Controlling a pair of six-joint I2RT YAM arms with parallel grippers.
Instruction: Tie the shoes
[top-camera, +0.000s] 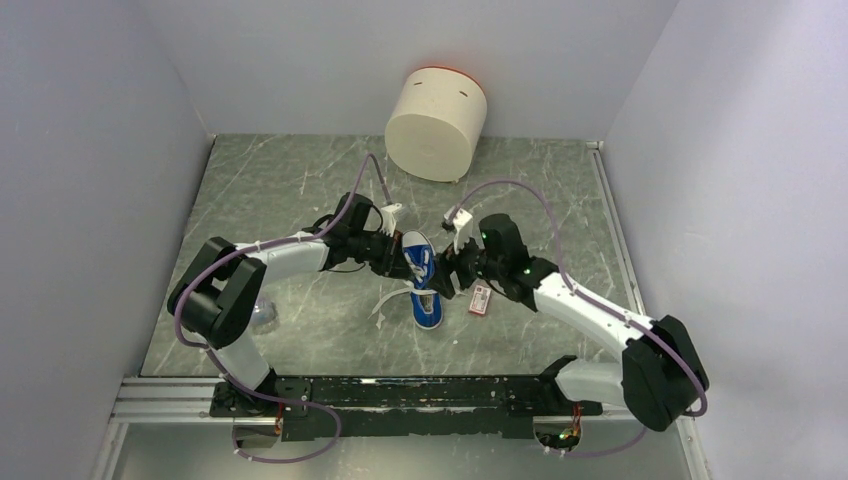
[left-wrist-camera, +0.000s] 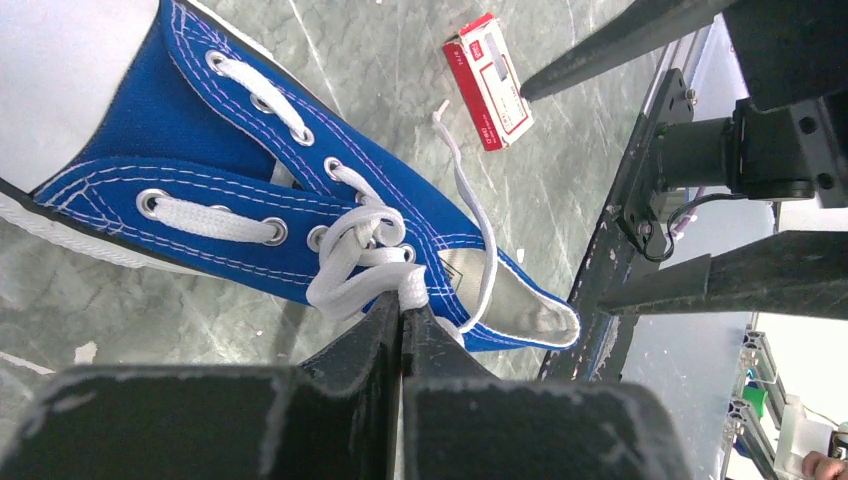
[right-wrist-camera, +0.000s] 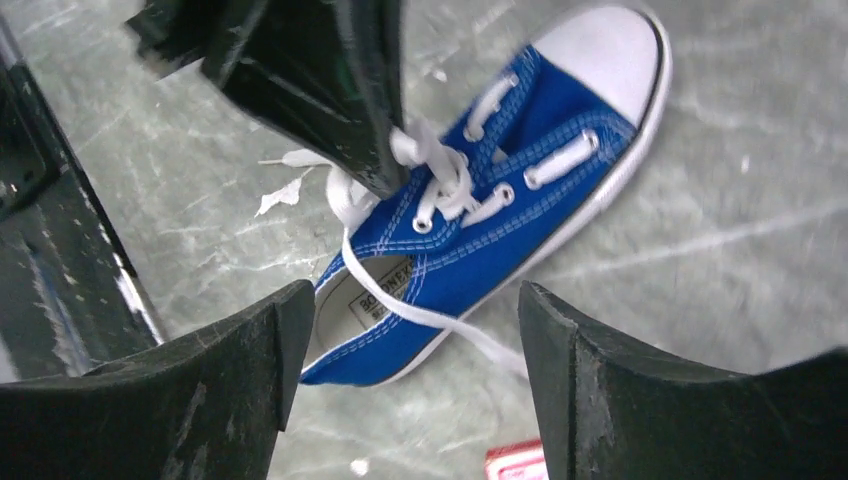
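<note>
Left wrist view: left pincer (left-wrist-camera: 403, 312) clamps the laces (left-wrist-camera: 355, 255); sneaker (left-wrist-camera: 150, 130) runs near-to-far, right pincer (right-wrist-camera: 410, 300) gapes empty alongside.

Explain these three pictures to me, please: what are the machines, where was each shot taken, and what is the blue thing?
These are two robot arms, the left arm and the right arm, bolted at the near edge of a marbled table. One picture comes from a fixed camera overhead. The other two come from a camera on each wrist.

On the table lie a small blue sneaker, a red-and-white packet beside it, and a cream cylinder at the back.

The left gripper is shut on the sneaker's white lace. The right gripper is open above the heel end and holds nothing.
</note>
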